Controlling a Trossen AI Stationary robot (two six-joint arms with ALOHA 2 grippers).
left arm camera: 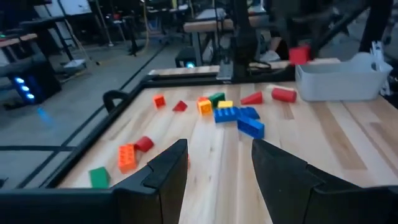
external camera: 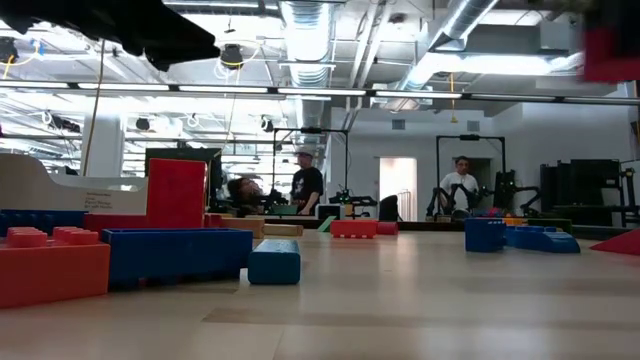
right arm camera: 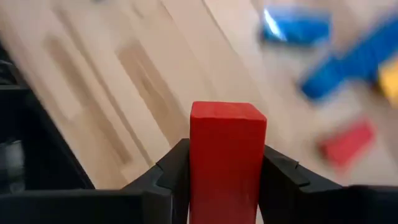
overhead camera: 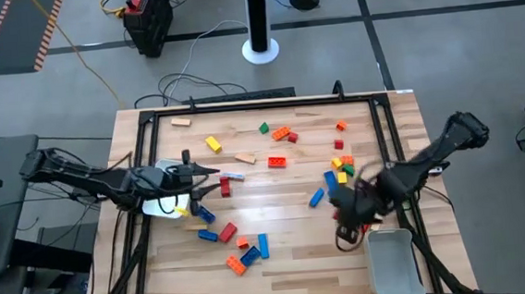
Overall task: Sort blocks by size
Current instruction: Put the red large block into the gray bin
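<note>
Barely started, you've got nearly every block still loose on the bench point(overhead camera: 287, 238).

Right gripper point(right arm camera: 227, 168) is clamped on a red block point(right arm camera: 227, 155) just beside the tray point(overhead camera: 391, 266), which is still empty. Left gripper point(left arm camera: 217, 168) hangs parted, empty, over the other side. The blocks point(overhead camera: 277, 160) lie scattered. Far ones blur together.

- Wooden table point(overhead camera: 288, 247), black-railed, carries scattered blocks point(overhead camera: 277, 161).
- White tray point(overhead camera: 391, 266) at the near right corner.
- Blue blocks point(overhead camera: 262, 246) left of the tray; yellow block point(overhead camera: 213, 144) well apart, far left.
</note>
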